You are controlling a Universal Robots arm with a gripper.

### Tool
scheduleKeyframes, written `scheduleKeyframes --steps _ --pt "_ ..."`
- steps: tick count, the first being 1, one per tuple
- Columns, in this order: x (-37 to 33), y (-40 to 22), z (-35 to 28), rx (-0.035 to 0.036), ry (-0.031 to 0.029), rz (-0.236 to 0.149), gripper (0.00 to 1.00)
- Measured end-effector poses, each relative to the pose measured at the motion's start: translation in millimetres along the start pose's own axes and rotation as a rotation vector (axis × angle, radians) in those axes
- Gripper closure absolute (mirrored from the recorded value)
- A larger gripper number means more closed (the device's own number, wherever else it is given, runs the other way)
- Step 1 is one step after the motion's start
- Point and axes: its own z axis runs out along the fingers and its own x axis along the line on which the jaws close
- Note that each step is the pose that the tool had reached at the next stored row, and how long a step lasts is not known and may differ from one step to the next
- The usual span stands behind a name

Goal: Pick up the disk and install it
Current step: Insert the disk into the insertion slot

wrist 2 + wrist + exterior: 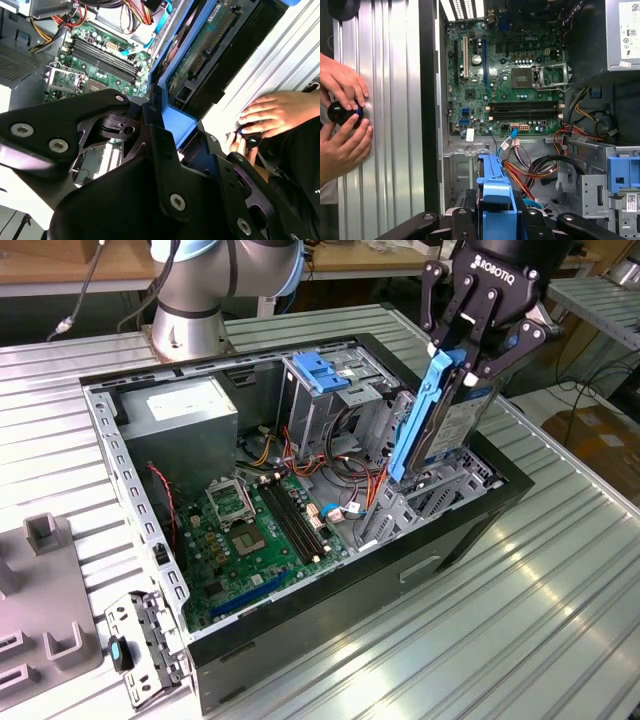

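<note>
The gripper (458,368) points down, slightly tilted it seems, its fingers (438,338) clamped on the disk (445,425).

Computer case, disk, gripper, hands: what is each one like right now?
computer case: side open, insides showing.
disk: held on end, tilted, over the computer case.
gripper: shut on the disk.
hands: pinching a small black knob on the table.

Ribbed metal table (560,580): open computer case (330,632), grey fixture (40,605).

Hands (342,150) (cut off at the edge) cover a small dark object (339,113), possibly a knob.
</note>
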Motion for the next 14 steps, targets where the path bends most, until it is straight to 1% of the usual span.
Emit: scheduleKeyframes --steps 2,4,6,9,11,14 --pt "-0.2 -2.1 1.2 0.0008 -0.0002 0.000 0.63" --pt "-0.2 -2.8 2.2 0.0010 -0.0004 0.000 0.63" --pt "2.1 -3.0 4.0 0.0008 -0.0053 0.000 0.63" --pt "5.1 -3.1 5.3 0.0007 -0.0077 0.000 0.63" --pt "7.2 -3.2 6.1 0.0007 -0.0083 0.000 0.63" --pt "7.5 -3.4 7.1 0.0007 -0.0081 0.000 0.63"
